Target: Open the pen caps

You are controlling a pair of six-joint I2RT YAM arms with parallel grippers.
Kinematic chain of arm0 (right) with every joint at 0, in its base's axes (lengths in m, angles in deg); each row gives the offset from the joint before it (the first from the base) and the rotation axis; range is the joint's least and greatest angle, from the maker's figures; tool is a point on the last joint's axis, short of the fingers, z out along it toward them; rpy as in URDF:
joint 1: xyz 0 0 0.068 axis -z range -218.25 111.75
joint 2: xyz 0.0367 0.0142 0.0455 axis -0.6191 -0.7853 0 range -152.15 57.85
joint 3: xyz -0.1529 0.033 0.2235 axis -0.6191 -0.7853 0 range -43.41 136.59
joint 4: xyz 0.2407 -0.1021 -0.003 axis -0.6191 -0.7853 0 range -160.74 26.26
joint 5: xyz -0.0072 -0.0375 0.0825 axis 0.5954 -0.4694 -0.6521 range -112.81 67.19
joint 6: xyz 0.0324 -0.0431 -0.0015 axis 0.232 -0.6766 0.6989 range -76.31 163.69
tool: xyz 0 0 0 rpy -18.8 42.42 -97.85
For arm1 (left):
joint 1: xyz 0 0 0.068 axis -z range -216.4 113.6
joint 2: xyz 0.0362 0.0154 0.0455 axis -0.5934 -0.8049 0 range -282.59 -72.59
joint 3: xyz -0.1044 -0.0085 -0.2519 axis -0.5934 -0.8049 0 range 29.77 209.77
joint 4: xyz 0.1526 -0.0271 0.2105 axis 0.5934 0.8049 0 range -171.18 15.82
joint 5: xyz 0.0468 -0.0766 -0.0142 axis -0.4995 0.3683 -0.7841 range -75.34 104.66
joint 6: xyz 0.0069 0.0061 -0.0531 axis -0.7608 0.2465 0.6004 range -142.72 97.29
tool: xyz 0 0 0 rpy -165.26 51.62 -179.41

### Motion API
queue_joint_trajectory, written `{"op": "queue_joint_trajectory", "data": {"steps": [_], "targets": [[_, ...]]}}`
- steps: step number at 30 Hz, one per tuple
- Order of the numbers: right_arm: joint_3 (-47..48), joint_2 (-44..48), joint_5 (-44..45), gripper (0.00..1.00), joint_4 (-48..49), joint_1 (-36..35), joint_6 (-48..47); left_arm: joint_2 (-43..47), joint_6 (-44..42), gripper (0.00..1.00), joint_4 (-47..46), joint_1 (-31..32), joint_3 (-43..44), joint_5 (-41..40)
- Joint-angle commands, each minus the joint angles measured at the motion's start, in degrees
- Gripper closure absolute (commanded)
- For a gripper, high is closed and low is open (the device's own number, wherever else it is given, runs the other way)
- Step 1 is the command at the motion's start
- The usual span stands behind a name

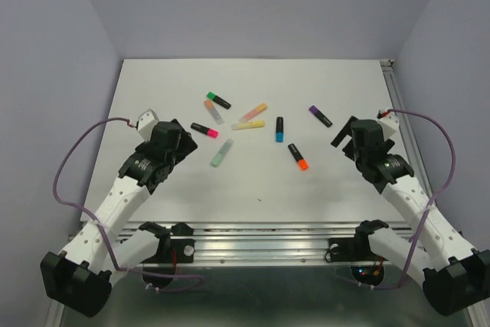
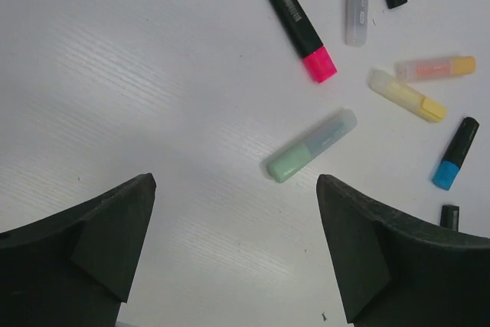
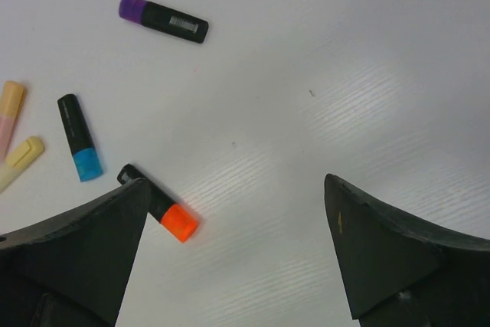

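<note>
Both grippers are released. The left gripper [image 2: 236, 189] hangs over the table [image 1: 321, 189] with its jaws wide apart and nothing between them. The right gripper [image 3: 233, 189] is in the same state.

The pen caps [image 1: 279, 136] lie scattered in the middle of the table, between the two arms. As far as you can make out, each one sits on its marker.

Ahead of the left gripper lies the pastel green marker [image 2: 312, 145], tilted. Beyond it is the pink cap [image 2: 320, 64] on its black barrel [image 2: 293, 13]. To the right of these you find the blue cap [image 2: 446, 174].

In the right wrist view, the orange cap [image 3: 180, 222] lies just beside the finger at the left of that view. The purple cap [image 3: 132, 7] lies farther away, well apart from the orange one. The green cap [image 1: 210, 96] is at the far side of the group.
</note>
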Motion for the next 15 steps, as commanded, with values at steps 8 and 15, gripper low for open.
{"op": "queue_joint_trajectory", "data": {"steps": [8, 15], "targets": [[-2.1, 1.9, -16.8, 0.00, 14.6, 0.0, -5.9, -11.9, -13.2, 0.01, -24.2, 0.2, 0.1, 22.5], [-1.0, -2.7, -23.9, 0.00, 12.2, 0.0, -5.5, -30.9, -25.5, 0.01, -27.9, 3.5, 9.1, 19.8]]}}
